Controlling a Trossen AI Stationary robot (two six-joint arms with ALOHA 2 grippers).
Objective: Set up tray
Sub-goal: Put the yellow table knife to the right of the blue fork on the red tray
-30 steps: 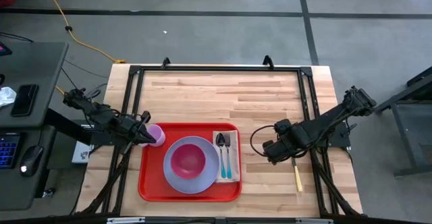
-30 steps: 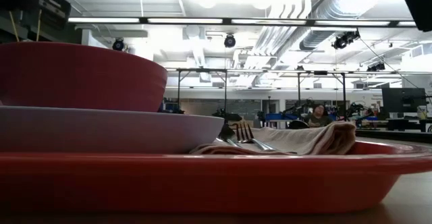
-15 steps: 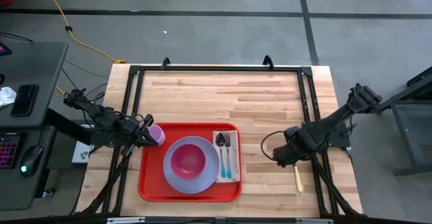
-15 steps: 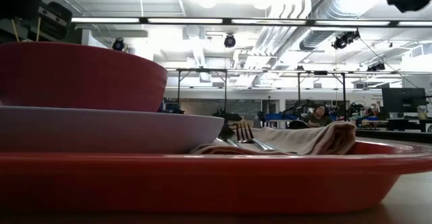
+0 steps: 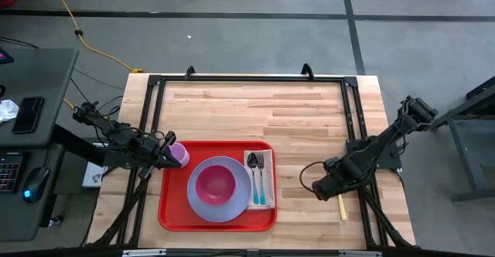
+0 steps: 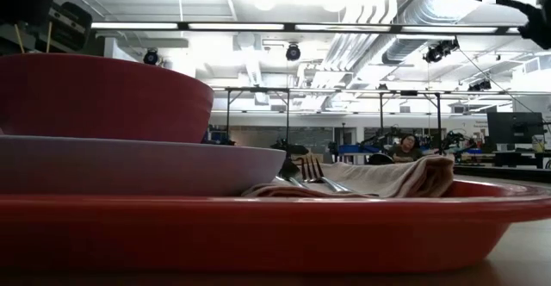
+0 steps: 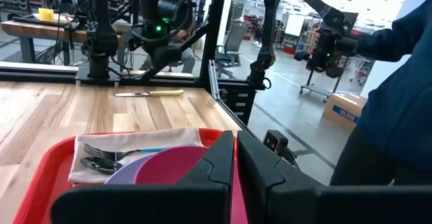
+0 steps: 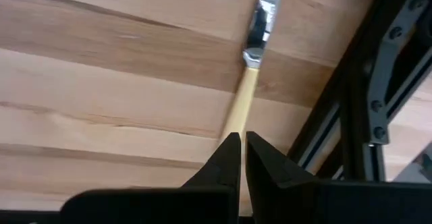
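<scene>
**A:** Tray [image 5: 171,210] position first. You will find the red tray on the near-left part of the wooden bench [image 5: 263,106]. It carries a lavender plate [image 5: 203,206] with a magenta bowl [image 5: 215,183] seated in it. Beside the plate, at the tray's right end, a tan napkin [image 5: 268,181] lies flat with a fork [image 5: 261,164] and a spoon [image 5: 252,162] on top; a teal handle shows among them. A small purple cup [image 5: 180,155] stands in the tray's far-left corner.

**B:** What should you note about the left tool?

**A:** The left tool [image 5: 167,155] sits at the cup, at the tray's left edge. In its wrist view the two dark fingers [image 7: 219,173] stand almost together, with only a thin gap. They do not grip the cup.

**B:** And the right tool?

**A:** The right tool [image 5: 322,187] is low over the bare bench, well apart from the tray, to its right. Its fingers [image 8: 229,158] are closed together and hold nothing. Just beyond the fingertips lies a knife [image 8: 241,109] with a yellow handle and a metal blade, resting on the wood beside the black frame rail [image 5: 355,125].

**B:** Any readable markings?

**A:** You will find no legible writing or brand mark on the tray, the tableware or the arms.
</scene>
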